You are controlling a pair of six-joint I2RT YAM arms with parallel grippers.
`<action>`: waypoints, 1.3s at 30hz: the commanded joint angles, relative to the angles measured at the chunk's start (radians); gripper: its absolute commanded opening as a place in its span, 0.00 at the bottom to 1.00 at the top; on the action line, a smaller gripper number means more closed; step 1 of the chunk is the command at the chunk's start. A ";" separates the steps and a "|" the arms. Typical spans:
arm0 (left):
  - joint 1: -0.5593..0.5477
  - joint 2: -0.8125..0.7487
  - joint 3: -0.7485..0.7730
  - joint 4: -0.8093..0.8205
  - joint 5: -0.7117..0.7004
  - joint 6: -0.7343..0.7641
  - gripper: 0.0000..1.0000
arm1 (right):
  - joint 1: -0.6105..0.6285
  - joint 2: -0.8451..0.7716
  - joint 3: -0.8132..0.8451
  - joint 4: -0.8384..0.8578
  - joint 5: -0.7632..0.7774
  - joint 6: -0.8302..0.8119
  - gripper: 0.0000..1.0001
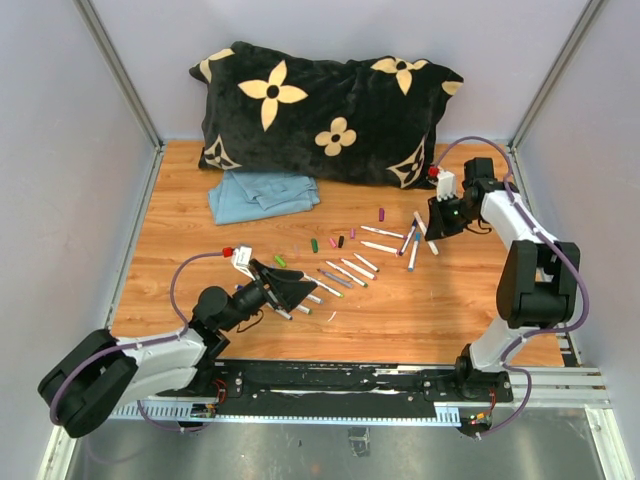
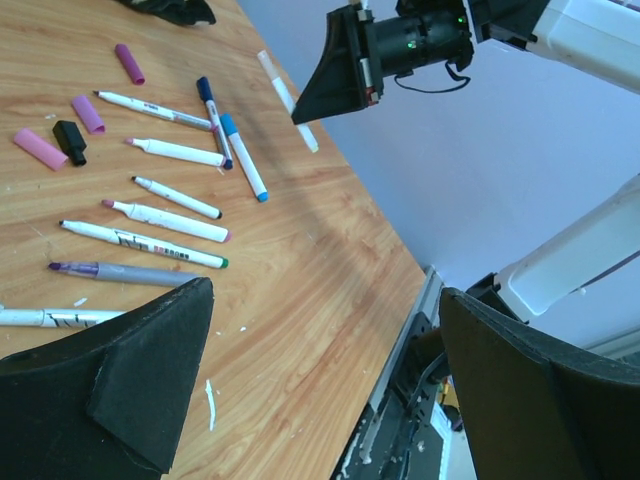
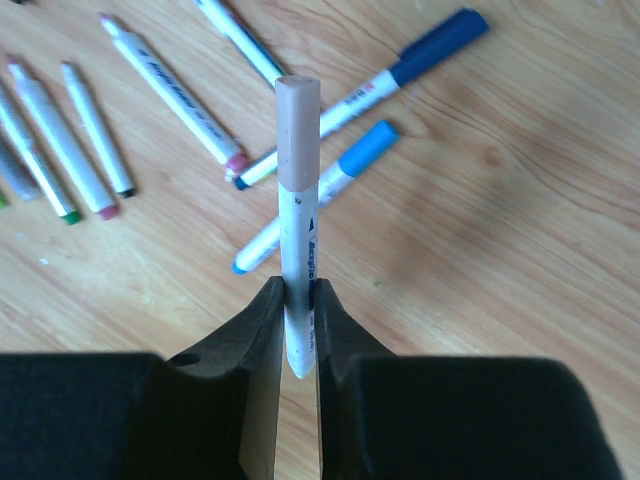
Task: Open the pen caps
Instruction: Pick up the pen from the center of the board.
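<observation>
**At the table's two-to-three o'clock: right claw clamped on a capped pen**

Seen from above, with the black flowered pillow (image 1: 330,105) at twelve o'clock, the right claw (image 1: 437,226) hangs between two and three o'clock over the wooden table (image 1: 450,310). Its wrist view shows both jaws pressed tight against a white pen (image 3: 301,250). The pen's beige cap (image 3: 298,130) is still on and points up towards the camera. On the wood below lie a pen with a dark blue cap (image 3: 440,40) and one with a light blue cap (image 3: 366,148).

The left claw (image 1: 303,294) hovers at about eight o'clock, jaws spread wide and holding nothing, just beside several bare pens.

Loose caps lie near the table's middle: a green cap (image 1: 314,244), a pink cap (image 1: 333,242) and a black cap (image 1: 341,241). A blue cloth (image 1: 262,193) lies at eleven o'clock.
</observation>
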 commanded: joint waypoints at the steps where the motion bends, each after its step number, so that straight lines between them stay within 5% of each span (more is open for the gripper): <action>1: -0.009 0.060 0.018 0.120 0.004 -0.020 0.98 | -0.012 -0.049 -0.018 -0.011 -0.173 -0.017 0.01; 15: -0.007 0.243 0.101 0.148 -0.029 -0.056 0.98 | 0.037 -0.098 -0.042 -0.013 -0.464 -0.044 0.01; 28: -0.003 0.496 0.386 0.055 -0.033 -0.113 0.96 | 0.148 -0.079 -0.050 -0.006 -0.578 -0.035 0.01; 39: -0.004 0.743 0.568 0.220 -0.003 -0.158 0.90 | 0.219 -0.069 -0.049 -0.008 -0.585 -0.043 0.01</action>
